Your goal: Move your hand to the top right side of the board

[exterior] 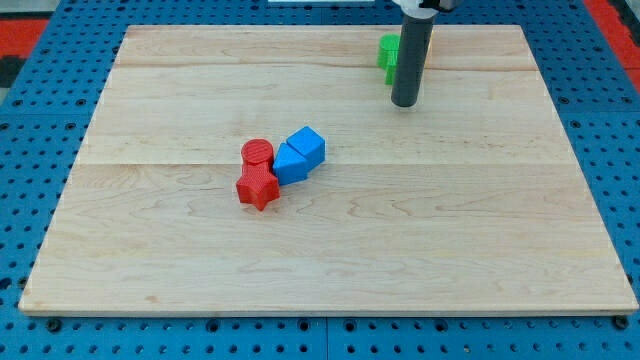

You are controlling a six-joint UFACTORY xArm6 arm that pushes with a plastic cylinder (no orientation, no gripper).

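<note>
My tip [405, 103] rests on the wooden board [330, 250] near the view's top, a little right of the middle. Just behind the rod sits a green block [387, 54], partly hidden by it, and a sliver of an orange or yellow block [428, 52] shows at the rod's right edge. Near the board's middle lies a cluster: a red cylinder [257, 153], a red star-shaped block [257, 187], a blue block [290, 165] and a blue cube [308, 146], all touching. The tip is well up and to the right of this cluster.
The board lies on a blue pegboard table [40, 200]. Red surfaces show at the top left corner [30, 30] and the top right corner [612, 20] of the view.
</note>
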